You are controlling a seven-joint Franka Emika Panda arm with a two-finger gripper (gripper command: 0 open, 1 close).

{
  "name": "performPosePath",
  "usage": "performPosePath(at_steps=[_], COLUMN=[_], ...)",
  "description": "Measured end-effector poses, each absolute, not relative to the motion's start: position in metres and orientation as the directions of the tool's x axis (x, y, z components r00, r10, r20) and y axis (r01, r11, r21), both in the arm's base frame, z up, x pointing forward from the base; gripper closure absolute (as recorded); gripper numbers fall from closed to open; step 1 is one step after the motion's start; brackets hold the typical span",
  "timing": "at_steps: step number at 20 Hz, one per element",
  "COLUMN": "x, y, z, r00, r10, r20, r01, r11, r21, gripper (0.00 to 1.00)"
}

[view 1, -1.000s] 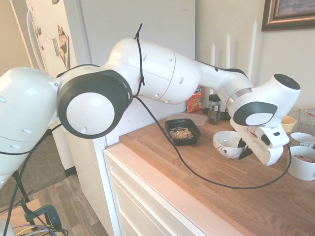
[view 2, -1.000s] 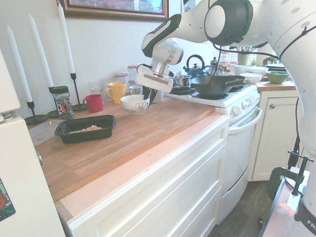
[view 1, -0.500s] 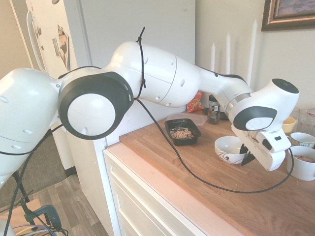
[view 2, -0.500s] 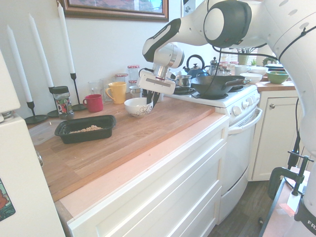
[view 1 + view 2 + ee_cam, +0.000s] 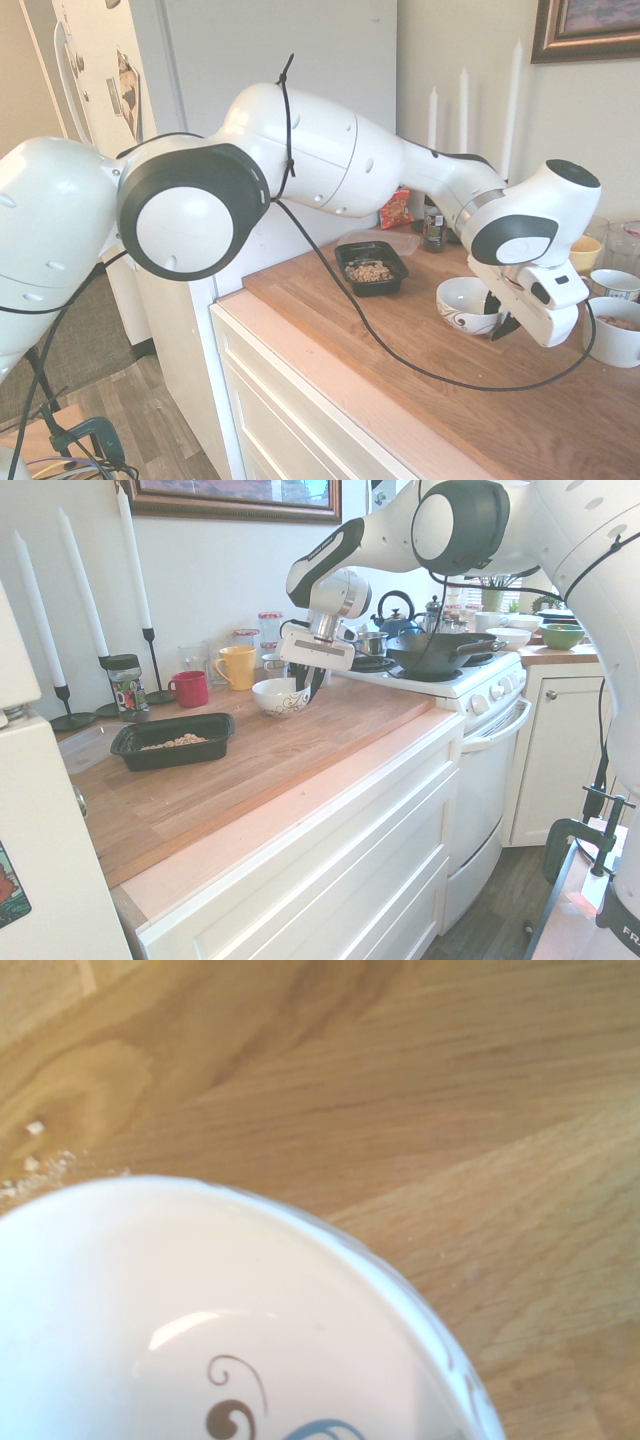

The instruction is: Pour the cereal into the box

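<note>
**Bowl back on tabletop, cereal in box**

The swirl-patterned bowl sat tilted a second ago; now it rests upright on the tabletop and looks empty in the wrist view. End effector remains at its rim; whether the fingers have let go, cannot tell. Cereal lies in the black box, well apart from the bowl, toward the candles. Judgement: pour done, release pending. A few crumbs beside the bowl. Legible writing: "FRA" on the robot's base.

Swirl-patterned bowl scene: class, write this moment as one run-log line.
cereal: in box | bowl: upright on counter, looks empty | gripper: at bowl rim, grip unclear
</note>
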State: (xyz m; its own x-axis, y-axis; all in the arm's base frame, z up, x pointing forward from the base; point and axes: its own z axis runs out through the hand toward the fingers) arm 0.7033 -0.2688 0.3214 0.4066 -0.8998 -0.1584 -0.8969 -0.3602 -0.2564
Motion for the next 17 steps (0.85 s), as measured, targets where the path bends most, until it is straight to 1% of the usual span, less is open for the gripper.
performPosePath(at_steps=[5, 13, 17], x=[0.703, 0.707, 0.703], y=[-0.267, -0.231, -0.213], z=[0.331, 0.404, 0.428], r00=[0.422, 0.461, 0.465], r10=[-0.9, -0.885, -0.872], r20=[-0.109, 0.066, 0.15], r01=[-0.893, -0.871, -0.872], r11=[-0.391, -0.466, -0.481], r21=[-0.224, -0.157, -0.094], gripper=[0.0, 0.0, 0.0])
